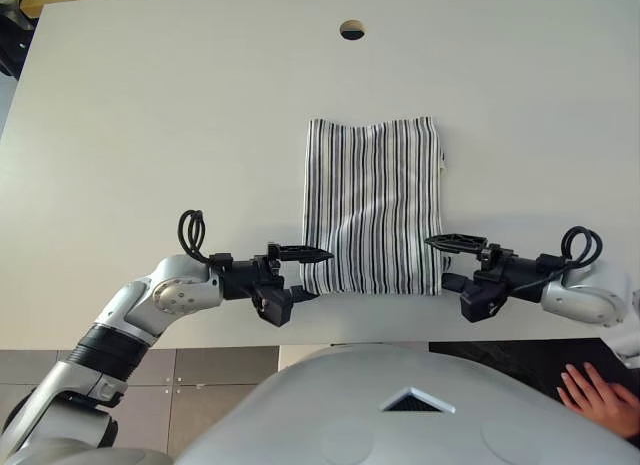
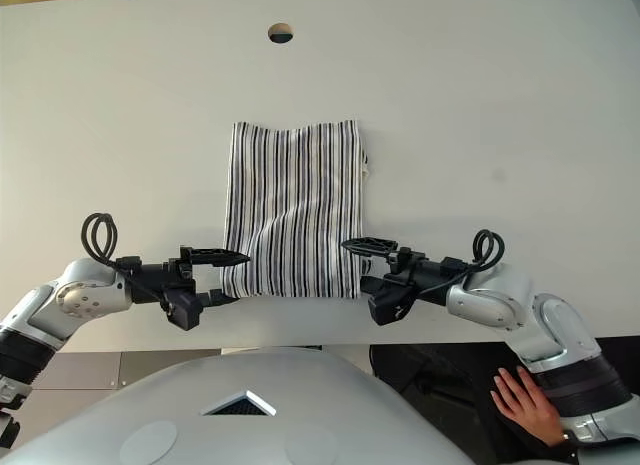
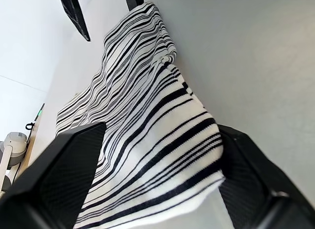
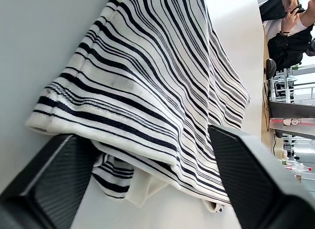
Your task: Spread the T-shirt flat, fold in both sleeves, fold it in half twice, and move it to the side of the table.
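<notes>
Centrally, the folded striped T-shirt (image 1: 372,205) lies flat on the white bench (image 1: 150,135) | left tool (image 1: 320,273) spread, straddling its near left corner | right tool (image 1: 437,262) spread about its near right corner | round hole (image 1: 352,30) near the far edge, well apart

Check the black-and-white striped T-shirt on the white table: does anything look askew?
Yes: the black-and-white striped T-shirt is unevenly folded; at its near right corner, lower layers poke out past the top layer.
</notes>
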